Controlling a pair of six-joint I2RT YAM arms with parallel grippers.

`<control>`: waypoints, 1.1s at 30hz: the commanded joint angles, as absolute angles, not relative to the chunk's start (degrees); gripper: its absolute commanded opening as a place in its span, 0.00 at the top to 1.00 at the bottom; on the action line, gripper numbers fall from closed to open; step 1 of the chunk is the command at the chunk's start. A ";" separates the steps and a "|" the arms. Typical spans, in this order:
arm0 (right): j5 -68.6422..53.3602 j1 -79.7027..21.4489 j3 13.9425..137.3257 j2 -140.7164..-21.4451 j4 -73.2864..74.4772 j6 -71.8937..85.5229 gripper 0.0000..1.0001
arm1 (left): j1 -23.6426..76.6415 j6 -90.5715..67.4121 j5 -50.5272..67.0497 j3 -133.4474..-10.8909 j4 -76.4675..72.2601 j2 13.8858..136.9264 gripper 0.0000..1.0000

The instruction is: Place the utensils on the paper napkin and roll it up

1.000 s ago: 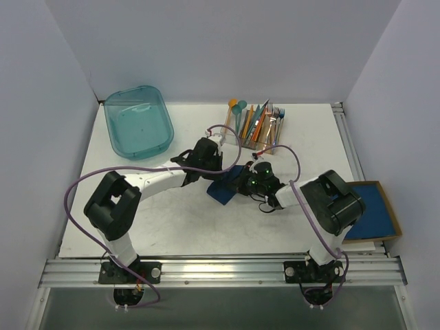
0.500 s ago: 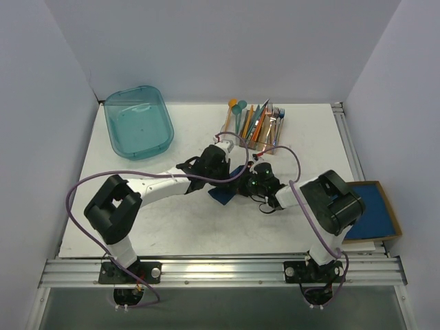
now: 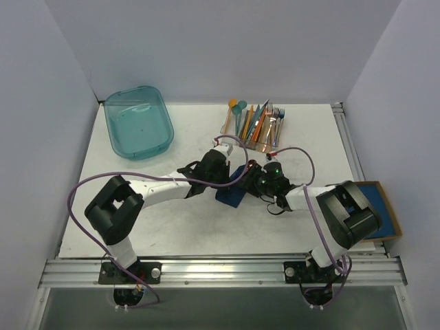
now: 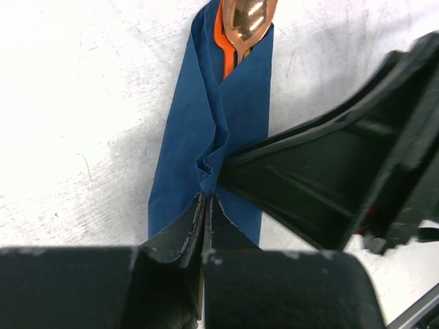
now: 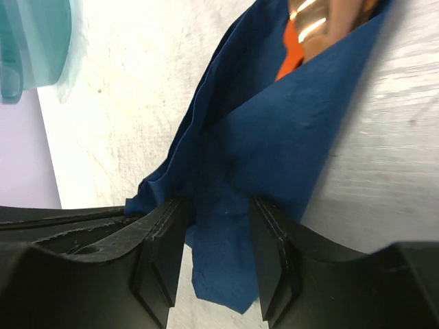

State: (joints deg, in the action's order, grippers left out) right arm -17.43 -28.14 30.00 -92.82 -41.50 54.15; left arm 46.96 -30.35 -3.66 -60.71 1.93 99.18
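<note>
At mid-table, the paper napkin is folded over the utensils, its long axis leading away.
Its near end is pinched by the left gripper; the right gripper is set parted astride it.

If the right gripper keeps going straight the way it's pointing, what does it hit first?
The right gripper would meet the paper napkin first: its folded blue sheet lies between the open jaws. Just beyond sits the copper spoon wrapped inside, though depth is hard to judge.
</note>
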 commanded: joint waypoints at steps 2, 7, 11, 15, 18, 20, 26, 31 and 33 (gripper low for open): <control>-14.33 -26.63 29.44 -86.76 -36.92 55.19 0.57 | 47.64 -30.24 -5.45 -60.21 -1.93 98.26 0.97; -14.15 -25.67 30.59 -84.29 -34.37 55.46 0.56 | 48.34 -29.27 -6.33 -59.94 -2.72 97.74 0.98; -14.94 -24.87 31.11 -84.28 -34.89 56.16 0.54 | 49.48 -28.22 -7.73 -60.20 -2.99 97.73 0.98; -16.35 -24.79 32.69 -85.34 -34.63 57.12 0.53 | 51.41 -27.07 -10.27 -60.47 -3.08 97.82 0.98; -16.35 -24.79 34.27 -85.69 -33.32 57.57 0.51 | 52.38 -26.46 -11.77 -60.82 -2.90 97.91 0.98; -16.52 -24.79 35.06 -85.78 -32.61 57.74 0.50 | 53.26 -26.02 -13.00 -60.82 -2.90 98.09 0.98; -18.63 -24.87 37.00 -88.41 -30.85 58.36 0.50 | 54.67 -24.87 -15.73 -61.52 -2.55 98.61 0.98; -19.34 -24.87 36.83 -89.73 -30.06 58.80 0.50 | 55.28 -24.43 -17.05 -62.31 -2.20 99.23 0.98; -19.51 -24.87 36.65 -89.82 -29.88 58.97 0.51 | 55.46 -24.35 -17.75 -62.40 -2.20 99.40 0.98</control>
State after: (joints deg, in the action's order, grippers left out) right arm -18.20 -25.10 35.57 -89.67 -30.85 58.19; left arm 54.96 -25.30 -15.42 -59.92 -0.30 99.22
